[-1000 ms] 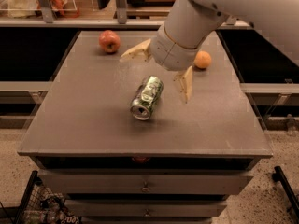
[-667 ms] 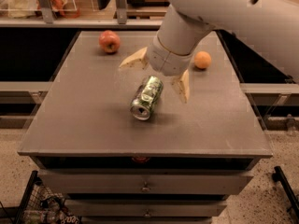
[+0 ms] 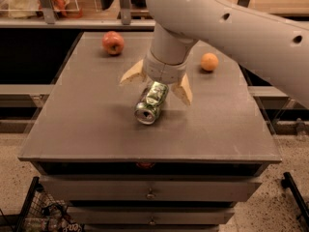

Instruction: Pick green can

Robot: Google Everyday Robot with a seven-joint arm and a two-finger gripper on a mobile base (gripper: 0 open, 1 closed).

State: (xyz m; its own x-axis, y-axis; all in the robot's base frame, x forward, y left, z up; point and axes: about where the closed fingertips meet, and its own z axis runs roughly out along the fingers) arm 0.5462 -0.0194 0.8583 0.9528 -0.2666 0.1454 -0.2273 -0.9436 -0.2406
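Near the middle of the grey table (image 3: 87,129) the green can (image 3: 147,106) lies on its side, silver end facing the near edge. Over its far end hangs the gripper (image 3: 156,89), fingers (image 3: 182,92) spread wide – one on each side, grasping nothing. A red apple (image 3: 113,42) sits far left, an orange fruit (image 3: 209,62) far right.

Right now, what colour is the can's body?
Can: green-and-white pattern, silver end, seen in the camera view. Open claw straddles its far end.
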